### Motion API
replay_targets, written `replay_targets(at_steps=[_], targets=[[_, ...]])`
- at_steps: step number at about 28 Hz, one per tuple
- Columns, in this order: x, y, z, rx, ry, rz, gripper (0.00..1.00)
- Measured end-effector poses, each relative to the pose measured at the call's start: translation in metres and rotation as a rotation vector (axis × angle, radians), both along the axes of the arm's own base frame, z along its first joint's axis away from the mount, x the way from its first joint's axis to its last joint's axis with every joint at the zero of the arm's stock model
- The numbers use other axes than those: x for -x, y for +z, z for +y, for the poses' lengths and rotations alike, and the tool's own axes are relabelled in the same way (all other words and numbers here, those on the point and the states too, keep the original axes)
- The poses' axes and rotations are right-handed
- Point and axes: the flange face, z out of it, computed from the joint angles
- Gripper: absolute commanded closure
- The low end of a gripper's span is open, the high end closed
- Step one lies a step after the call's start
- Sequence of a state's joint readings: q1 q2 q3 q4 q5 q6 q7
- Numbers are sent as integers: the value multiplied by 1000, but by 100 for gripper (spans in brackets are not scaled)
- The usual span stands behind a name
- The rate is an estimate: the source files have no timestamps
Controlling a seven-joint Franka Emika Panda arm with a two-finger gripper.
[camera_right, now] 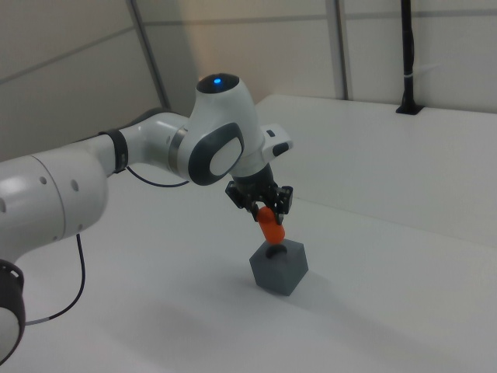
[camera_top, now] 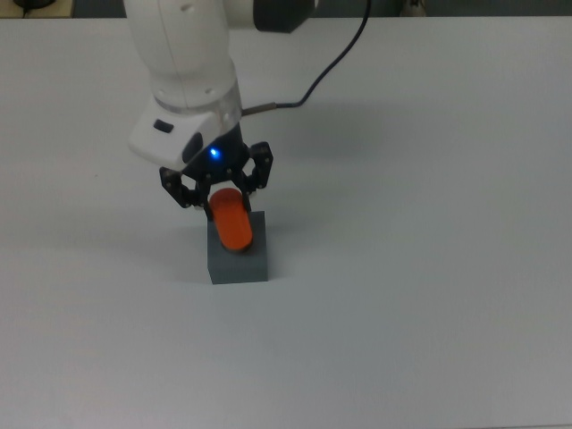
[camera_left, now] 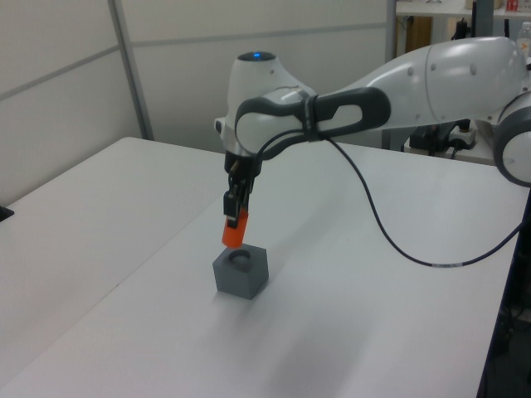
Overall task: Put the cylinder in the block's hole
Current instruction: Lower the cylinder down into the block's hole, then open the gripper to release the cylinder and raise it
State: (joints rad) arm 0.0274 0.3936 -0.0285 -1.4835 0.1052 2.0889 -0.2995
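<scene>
With the two-finger gripper [camera_top: 221, 198] clamped on the short, matte orange-red cylinder [camera_top: 232, 220] just above the dark grey matte block [camera_top: 239, 259], the insertion step seemingly needs centring over the hole, then a straight descent.

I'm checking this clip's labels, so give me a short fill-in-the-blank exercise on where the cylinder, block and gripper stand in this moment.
1. The gripper is shut on the ____ cylinder.
2. The cylinder hangs directly ____ the grey block, not yet seated in its hole.
3. The block rests on the ____ table.
4. A black ____ trails from the arm.

Missing words: orange; above; white; cable
</scene>
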Motion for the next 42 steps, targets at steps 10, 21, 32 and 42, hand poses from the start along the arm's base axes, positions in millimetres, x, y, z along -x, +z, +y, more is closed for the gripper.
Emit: replay_targets(at_steps=[10,21,32,42], targets=[[-2,-12,9,-1,3,14,95],[-1,-25,6,4,-1,38,95],[0,-33,0,10,-8,52,95],[2,-40,-3,11,-13,66,0]])
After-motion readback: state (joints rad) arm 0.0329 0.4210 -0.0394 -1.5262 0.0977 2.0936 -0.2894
